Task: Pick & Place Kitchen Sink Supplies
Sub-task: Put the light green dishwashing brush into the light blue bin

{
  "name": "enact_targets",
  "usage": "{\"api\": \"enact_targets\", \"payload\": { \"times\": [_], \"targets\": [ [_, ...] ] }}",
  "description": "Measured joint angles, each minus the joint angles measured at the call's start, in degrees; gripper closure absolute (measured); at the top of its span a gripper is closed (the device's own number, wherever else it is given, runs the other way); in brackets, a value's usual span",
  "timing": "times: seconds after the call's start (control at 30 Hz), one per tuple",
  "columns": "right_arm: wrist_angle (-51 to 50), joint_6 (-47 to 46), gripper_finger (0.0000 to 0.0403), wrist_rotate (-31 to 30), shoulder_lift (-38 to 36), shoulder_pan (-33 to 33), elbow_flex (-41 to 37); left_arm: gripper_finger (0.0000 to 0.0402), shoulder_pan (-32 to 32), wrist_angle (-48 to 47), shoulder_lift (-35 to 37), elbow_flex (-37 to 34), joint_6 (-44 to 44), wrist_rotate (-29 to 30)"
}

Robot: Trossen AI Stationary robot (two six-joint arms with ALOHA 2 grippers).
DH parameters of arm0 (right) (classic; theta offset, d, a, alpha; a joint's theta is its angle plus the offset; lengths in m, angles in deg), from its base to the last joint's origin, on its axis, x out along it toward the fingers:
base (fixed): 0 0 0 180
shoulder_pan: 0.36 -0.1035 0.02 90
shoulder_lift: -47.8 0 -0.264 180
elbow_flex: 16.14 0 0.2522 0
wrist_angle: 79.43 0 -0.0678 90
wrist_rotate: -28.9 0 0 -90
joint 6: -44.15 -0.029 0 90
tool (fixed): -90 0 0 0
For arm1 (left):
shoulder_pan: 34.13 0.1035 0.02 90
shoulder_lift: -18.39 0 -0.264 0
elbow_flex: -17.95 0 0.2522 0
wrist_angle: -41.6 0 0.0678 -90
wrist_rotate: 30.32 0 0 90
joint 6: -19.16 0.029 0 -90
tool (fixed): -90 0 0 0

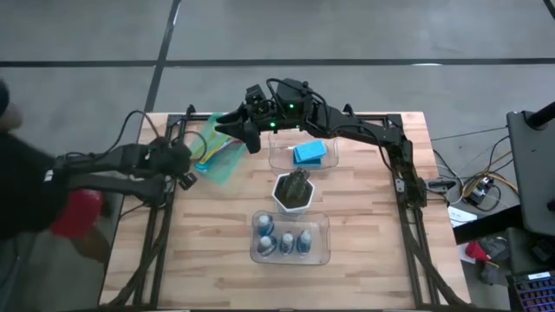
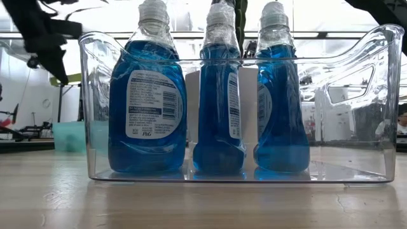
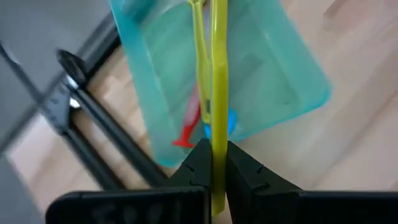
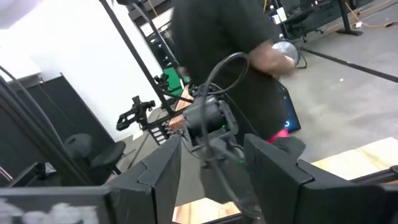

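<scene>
Over the green tray (image 3: 292, 93), the left claw (image 3: 214, 163) is pinching a yellow brush (image 3: 219, 74) between its fingers, shaft running straight out ahead across the tray's open top. A second yellow-green brush (image 3: 198, 56) is lying just beside it, and pink (image 3: 189, 127) and blue (image 3: 230, 121) brush parts are showing down inside the tray. In the high view the left claw (image 1: 182, 165) is sitting at the worktop's (image 1: 208, 251) left edge, right beside the tray (image 1: 221, 160).

The right claw (image 1: 247, 130) is reaching across to the tray's far end, hanging above it. Fingers (image 4: 273, 168) are standing apart with nothing between them; only cables and the room beyond are showing through the gap. A person is standing back there, off the worktop.

Progress, as a judgement: mostly done. Blue sponges (image 1: 310, 153) are sitting in the clear bin (image 1: 276, 160) behind the white pot (image 1: 293, 192). Bottles of blue liquid (image 2: 147, 95) are standing upright in the near clear bin (image 2: 381, 114), three showing in the low view, the high view suggesting a fourth. Several brushes are lying in the tray already. Left to do: the held yellow brush is not yet released into the tray. No loose supplies are showing elsewhere on the worktop.
</scene>
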Motion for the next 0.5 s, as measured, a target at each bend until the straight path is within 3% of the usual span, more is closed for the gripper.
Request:
{"api": "enact_targets", "payload": {
  "times": [0.27,0.5],
  "targets": [
    [-0.02,-0.19,0.0235,0.13,-0.15,-0.57,0.0,0.0381,12.26,2.97,-8.29,0.86,19.35,-1.34],
    [-0.13,0.04,0.0238,0.28,-0.6,-0.83,0.0,0.0381,18.56,9.33,-16.34,1.05,26.15,-0.69]
  ]
}}
